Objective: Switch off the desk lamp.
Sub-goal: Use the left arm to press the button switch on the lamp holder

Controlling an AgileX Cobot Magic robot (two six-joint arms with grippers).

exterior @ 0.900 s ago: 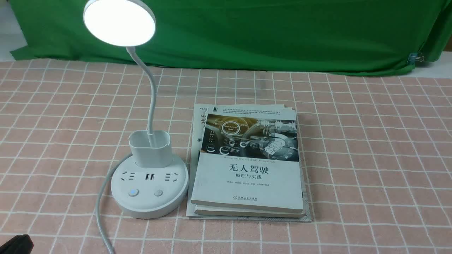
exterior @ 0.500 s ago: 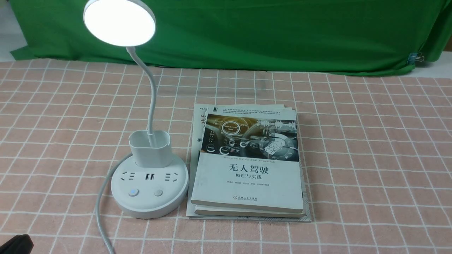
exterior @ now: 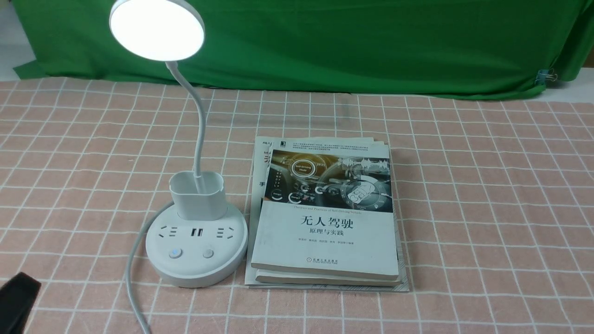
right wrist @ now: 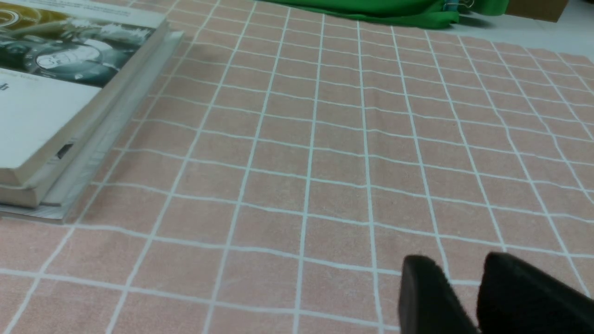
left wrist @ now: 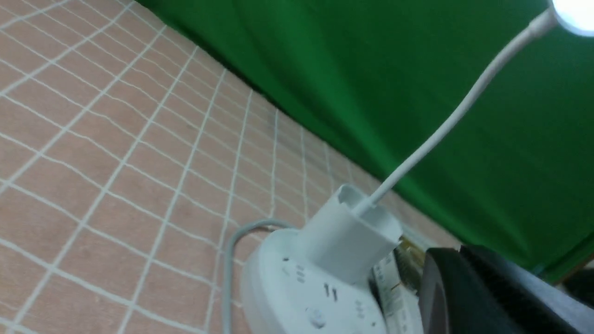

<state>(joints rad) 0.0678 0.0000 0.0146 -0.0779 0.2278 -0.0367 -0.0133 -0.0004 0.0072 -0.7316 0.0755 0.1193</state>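
The white desk lamp stands left of centre; its disc head [exterior: 157,28] is lit. Its round base [exterior: 196,260] carries a cup holder [exterior: 197,195], sockets, a blue-glowing left button [exterior: 175,253] and a grey right button [exterior: 208,253]. My left gripper [exterior: 16,301] shows as a black tip in the lower left corner, apart from the base. In the left wrist view its fingers [left wrist: 459,260] lie together, empty, beside the lamp base [left wrist: 297,287]. My right gripper [right wrist: 457,271] hovers over bare cloth right of the books, its fingers slightly apart and empty.
A stack of books [exterior: 325,232] lies right next to the lamp base and shows in the right wrist view [right wrist: 51,111]. The lamp's white cord [exterior: 132,278] runs toward the front edge. A green cloth [exterior: 371,41] hangs at the back with a clip [exterior: 547,75].
My left gripper has come further into the front view at the lower left corner, moving up and forward. The lamp stays lit and the books have not moved.
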